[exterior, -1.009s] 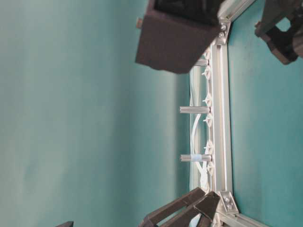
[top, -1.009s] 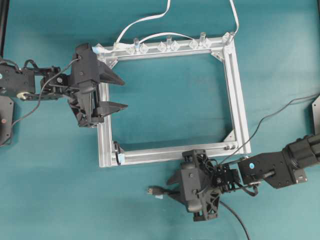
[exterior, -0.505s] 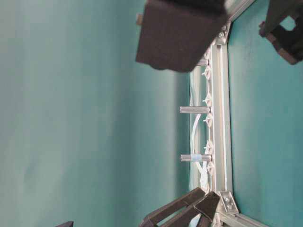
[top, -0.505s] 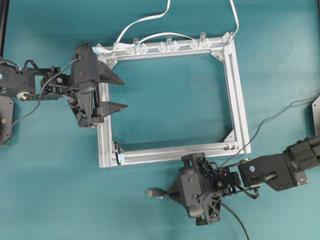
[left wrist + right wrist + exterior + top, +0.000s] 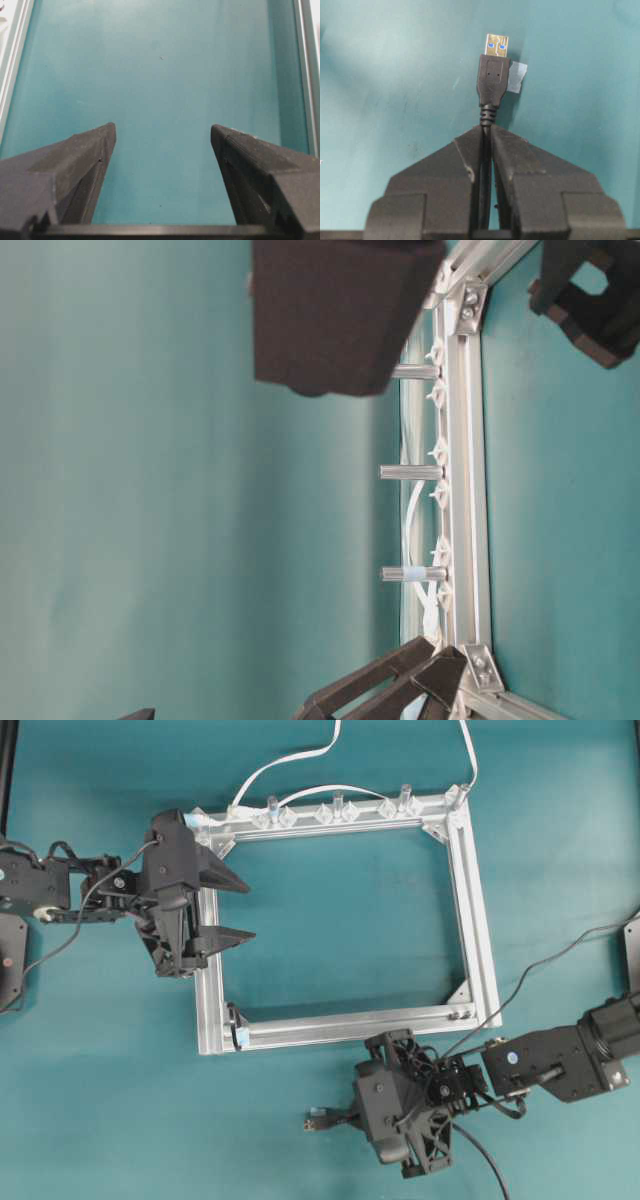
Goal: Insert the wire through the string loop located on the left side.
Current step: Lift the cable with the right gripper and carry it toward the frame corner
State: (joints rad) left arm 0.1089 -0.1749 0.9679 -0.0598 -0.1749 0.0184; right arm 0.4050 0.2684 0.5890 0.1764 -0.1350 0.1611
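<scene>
Nearest the front edge of the teal desk, the right pincer is clamped on the wire just behind its plug, whose metal tip points left over bare desk. Beyond lies the silver frame; the string loop sits at its near-left corner. Farther back, the left pincer stands wide and holds nothing, its fingers reaching across the frame's left bar over the bare desk inside it.

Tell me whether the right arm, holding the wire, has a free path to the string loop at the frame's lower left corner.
Probably yes: the wire plug points left over bare mat, and nothing lies between it and the string loop. The left gripper hovers further up the frame.
</scene>
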